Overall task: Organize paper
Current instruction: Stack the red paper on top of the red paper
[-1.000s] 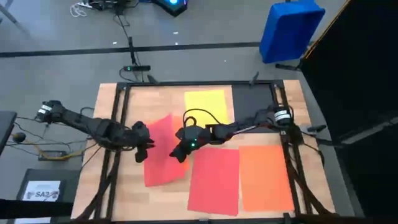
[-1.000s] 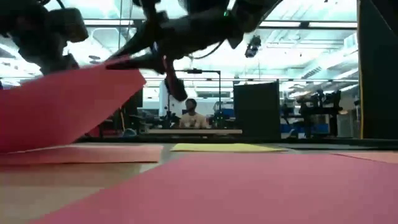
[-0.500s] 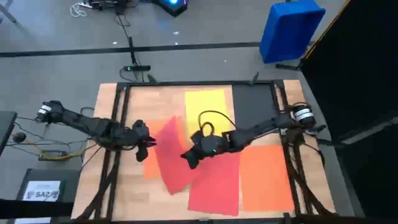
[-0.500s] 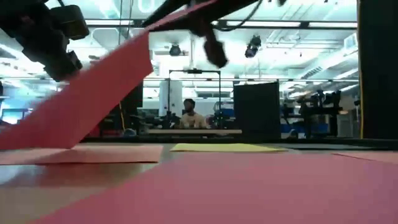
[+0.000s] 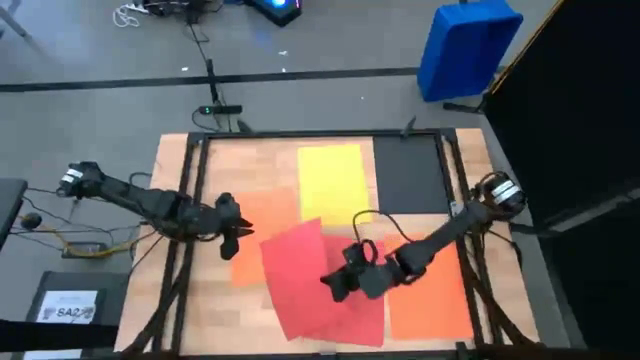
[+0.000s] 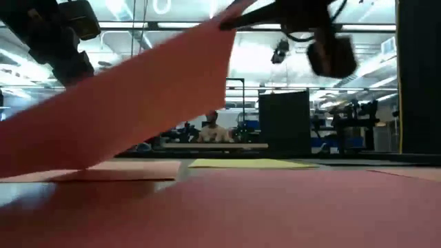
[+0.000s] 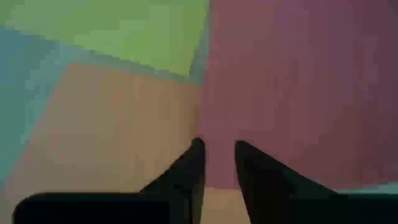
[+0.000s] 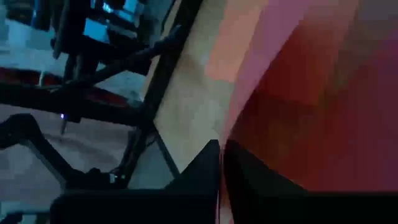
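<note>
Since a second ago the right tool has carried the red sheet from frame centre toward the lower centre, over the other red sheet, uncovering an orange sheet at left centre. Right tool is clamped shut on the red sheet's edge, sheet tilted. Left tool, fingers slightly apart, holds nothing and hovers over the orange sheet on the worktop.
</note>
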